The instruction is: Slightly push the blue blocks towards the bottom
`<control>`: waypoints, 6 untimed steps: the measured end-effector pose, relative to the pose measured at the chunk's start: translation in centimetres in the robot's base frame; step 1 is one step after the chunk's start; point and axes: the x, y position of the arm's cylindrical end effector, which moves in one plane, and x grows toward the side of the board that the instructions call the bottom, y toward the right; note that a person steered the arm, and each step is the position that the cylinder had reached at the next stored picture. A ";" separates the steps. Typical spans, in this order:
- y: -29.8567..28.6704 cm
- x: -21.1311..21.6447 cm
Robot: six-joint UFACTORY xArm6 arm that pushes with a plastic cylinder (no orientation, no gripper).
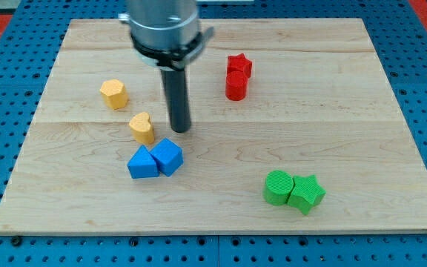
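Here my tip (180, 130) stood on the board (332, 89) just above the two blue blocks, which lay in the lower left-centre of the frame. The blue triangle (141, 163) sat on the left and the blue cube (168, 156) on the right, the pair touching side by side, so their shared long axis ran roughly left to right, across the way they had to go. The tip was near the upper edge of the cube, a little toward its right side; I could not tell whether it already touched that edge or stood just clear of it. There is no gripper on this arm, only the bare rod, so nothing was held and there was nothing to open or close.

The move turned on one fact: the blues lay straight toward the bottom of the frame from the tip, so a short stroke downward would meet the cube first. Because the tip stood right of the pair's middle, I judged the cube might slide alone or turn, leaving the triangle behind.

A yellow heart (143, 127) stood just left of the tip, above the triangle. A yellow block (114, 93) lay further to the upper left, two red blocks (237, 76) upper right, and two green blocks (293, 189) lower right, all well apart
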 end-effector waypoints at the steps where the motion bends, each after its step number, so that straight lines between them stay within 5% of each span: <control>1: -4.4 0.1; 3: -11.0 -0.4; 4: -7.1 -0.7; 6: -5.8 7.0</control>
